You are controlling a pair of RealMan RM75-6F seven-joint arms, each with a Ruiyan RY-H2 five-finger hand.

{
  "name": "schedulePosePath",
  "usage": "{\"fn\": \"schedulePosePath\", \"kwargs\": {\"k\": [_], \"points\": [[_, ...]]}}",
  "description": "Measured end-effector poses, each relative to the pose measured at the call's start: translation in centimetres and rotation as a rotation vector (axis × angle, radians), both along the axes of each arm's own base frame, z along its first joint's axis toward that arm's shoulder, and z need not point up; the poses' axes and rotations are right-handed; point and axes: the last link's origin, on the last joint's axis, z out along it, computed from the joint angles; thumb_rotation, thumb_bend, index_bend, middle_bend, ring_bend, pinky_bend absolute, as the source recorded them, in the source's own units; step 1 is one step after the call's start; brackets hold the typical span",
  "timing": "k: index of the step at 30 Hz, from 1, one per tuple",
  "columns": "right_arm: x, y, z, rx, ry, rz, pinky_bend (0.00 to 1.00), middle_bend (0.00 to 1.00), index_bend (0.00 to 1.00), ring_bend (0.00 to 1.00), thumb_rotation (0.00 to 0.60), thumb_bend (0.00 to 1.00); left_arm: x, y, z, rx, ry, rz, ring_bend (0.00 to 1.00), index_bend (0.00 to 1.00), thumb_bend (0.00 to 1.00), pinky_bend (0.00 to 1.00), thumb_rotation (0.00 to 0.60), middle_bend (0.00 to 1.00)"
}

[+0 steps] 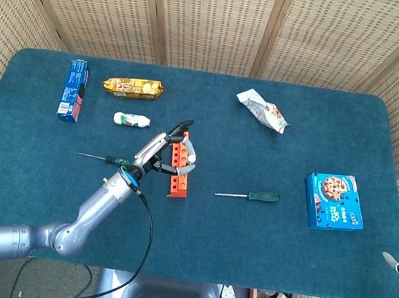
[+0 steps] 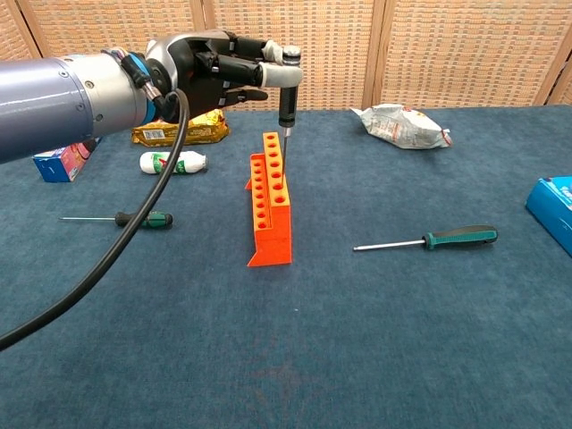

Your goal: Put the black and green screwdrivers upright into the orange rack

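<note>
1. Left robot hand (image 2: 219, 73): holds the black screwdriver (image 2: 287, 105) by the handle, pinched at the fingertips, shaft pointing straight down. Tip sits just above the middle-to-near part of the orange rack (image 2: 270, 201), slightly to the rack's right edge in the chest view; whether it lines up with a hole cannot be told.
2. Key relation: screwdriver axis upright, rack holes opening upward directly beneath. Judged next move: a small sideways correction, then a straight descent.
3. Orange rack: long axis runs away from the robot, two rows of holes, all appearing unfilled.
4. Green-handled screwdriver (image 2: 435, 239): flat on the desk (image 1: 259, 252), to the rack's right and well apart, handle pointing right.
5. Second screwdriver, black and green handle (image 2: 129, 218): flat, left of the rack, nearer the left arm.
6. Right robot hand: only a tip at the head view's lower right edge; state cannot be told.
7. Surface: blue cloth-covered desk. Surround: woven screens behind.
</note>
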Motion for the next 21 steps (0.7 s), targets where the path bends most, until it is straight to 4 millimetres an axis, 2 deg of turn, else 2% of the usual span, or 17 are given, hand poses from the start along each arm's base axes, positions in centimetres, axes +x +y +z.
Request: {"fn": "schedulePosePath", "kwargs": {"k": [21], "points": [[-0.1,-0.2,-0.2,0.010,0.000,-0.004,0.00,0.00,0.00,0.00,0.600,0.00,-2.5,0.6,-2.1,-0.005,0.053,0.053,0.00,0.68,0.44,0.00,0.600,0.00]]}}
